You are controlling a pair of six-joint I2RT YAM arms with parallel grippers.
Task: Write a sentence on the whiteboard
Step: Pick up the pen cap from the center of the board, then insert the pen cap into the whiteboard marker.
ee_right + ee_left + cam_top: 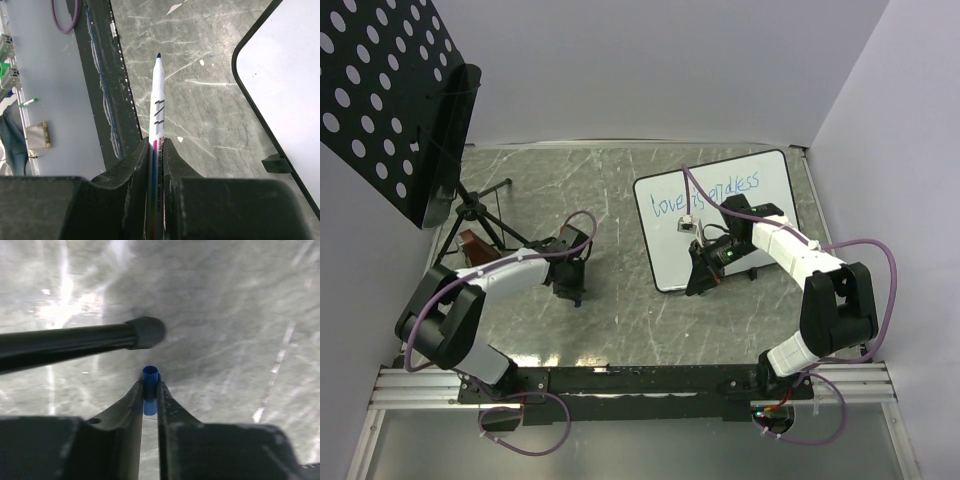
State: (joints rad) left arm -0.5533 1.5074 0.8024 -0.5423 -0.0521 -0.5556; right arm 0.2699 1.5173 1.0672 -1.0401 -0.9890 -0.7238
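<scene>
The whiteboard (760, 215) lies at the back right with the sentence (705, 193) in blue across its top. Its black-rimmed corner (280, 90) fills the right of the right wrist view. My right gripper (159, 142) is shut on a white whiteboard marker (157, 100). The marker's uncapped blue tip points left, roughly along the near rail. In the top view the right gripper (700, 280) hangs over the board's near-left corner. My left gripper (150, 384) is low over the table, its jaws pressed on a small blue marker cap (150, 390). In the top view the left gripper (570, 292) is left of centre.
A black perforated panel (390, 100) on a tripod stand (485, 215) fills the back left. One rubber-tipped tripod leg (145, 332) ends just beyond my left fingertips. A brown object (475, 245) lies by the stand. The black base rail (640, 380) runs along the near edge.
</scene>
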